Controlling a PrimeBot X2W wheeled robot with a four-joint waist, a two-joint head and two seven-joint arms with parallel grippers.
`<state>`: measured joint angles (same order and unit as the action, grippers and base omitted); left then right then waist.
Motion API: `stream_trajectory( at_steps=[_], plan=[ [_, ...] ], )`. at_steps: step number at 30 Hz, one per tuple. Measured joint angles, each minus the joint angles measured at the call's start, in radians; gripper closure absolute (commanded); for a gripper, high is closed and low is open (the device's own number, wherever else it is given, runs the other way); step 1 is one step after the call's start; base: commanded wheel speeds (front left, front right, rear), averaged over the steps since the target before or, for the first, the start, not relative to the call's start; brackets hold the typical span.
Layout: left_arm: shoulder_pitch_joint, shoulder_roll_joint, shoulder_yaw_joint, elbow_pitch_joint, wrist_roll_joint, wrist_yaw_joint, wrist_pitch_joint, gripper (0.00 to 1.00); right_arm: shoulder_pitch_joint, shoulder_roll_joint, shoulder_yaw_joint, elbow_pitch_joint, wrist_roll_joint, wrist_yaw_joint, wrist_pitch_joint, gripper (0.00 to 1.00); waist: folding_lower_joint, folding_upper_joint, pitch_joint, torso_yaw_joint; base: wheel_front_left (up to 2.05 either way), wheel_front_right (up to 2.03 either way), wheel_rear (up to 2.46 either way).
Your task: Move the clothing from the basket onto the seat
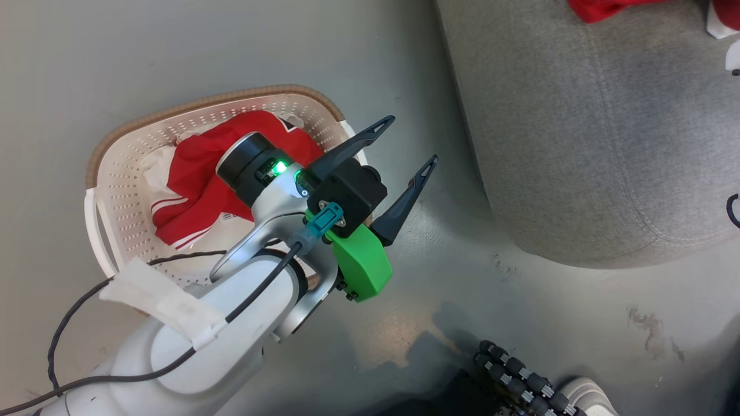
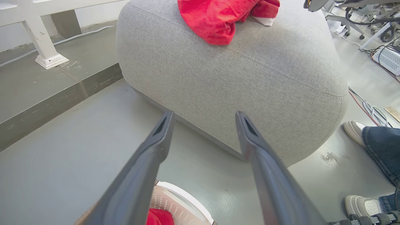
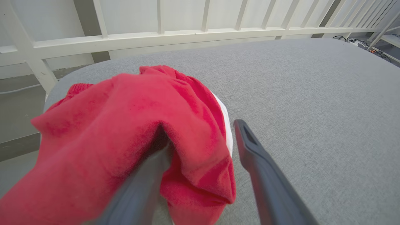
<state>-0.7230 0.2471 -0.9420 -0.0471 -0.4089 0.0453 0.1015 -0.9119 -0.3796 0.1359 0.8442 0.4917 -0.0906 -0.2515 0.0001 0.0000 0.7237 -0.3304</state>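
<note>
A red garment with white trim [image 1: 196, 173] lies crumpled in the cream basket [image 1: 133, 124] on the floor. My left gripper [image 1: 411, 139] hovers just past the basket's right rim, open and empty, its fingers pointing toward the grey seat [image 1: 578, 115]. In the left wrist view that gripper [image 2: 204, 115] frames the seat's side [image 2: 250, 78], and a second red garment [image 2: 215, 18] lies on top. My right gripper [image 3: 201, 131] is over the seat top [image 3: 312, 93] with its fingers apart. That garment [image 3: 109, 125] drapes over its left finger and rests on the cushion.
A person's shoes [image 2: 353, 131] and jeans leg [image 2: 381, 150] stand on the floor right of the seat, one shoe [image 1: 584, 393] near my base. A white railing [image 3: 187, 34] runs behind the seat. Cables [image 2: 372, 109] trail on the floor at right, and a raised step [image 2: 47, 109] lies left.
</note>
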Motion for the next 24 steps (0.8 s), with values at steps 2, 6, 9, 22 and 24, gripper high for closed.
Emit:
stream_trajectory(
  at_steps=[2,6,9,22,24],
  plan=[
    [0.000,0.001,0.002,-0.002,0.000,0.000,0.000,0.00,0.000,-0.002,0.002,-0.003,-0.008,0.009,0.000,0.00,0.0000,0.0000,-0.003,-0.007,0.00,0.00,0.00],
    [0.000,0.009,0.009,-0.005,-0.001,0.000,-0.006,0.00,0.001,-0.002,0.009,-0.054,-0.040,0.031,0.000,0.00,0.0000,0.0000,-0.011,-0.019,0.00,0.00,0.00],
    [0.000,0.019,0.023,-0.005,-0.002,0.000,-0.015,0.00,0.017,0.003,0.011,-0.097,-0.062,0.047,0.000,0.00,0.0000,0.0000,-0.018,-0.030,0.00,0.00,0.00],
    [0.028,0.026,0.066,0.024,-0.035,0.002,-0.100,0.00,0.209,0.019,-0.027,-0.194,-0.091,0.066,0.000,0.00,-0.0001,0.0000,-0.105,-0.063,0.00,0.00,0.00],
    [0.040,0.024,0.072,0.035,-0.059,0.008,-0.117,0.00,0.225,0.006,-0.031,-0.223,-0.105,0.068,0.000,0.00,-0.0001,0.0000,-0.125,-0.065,0.00,0.00,0.00]
  ],
)
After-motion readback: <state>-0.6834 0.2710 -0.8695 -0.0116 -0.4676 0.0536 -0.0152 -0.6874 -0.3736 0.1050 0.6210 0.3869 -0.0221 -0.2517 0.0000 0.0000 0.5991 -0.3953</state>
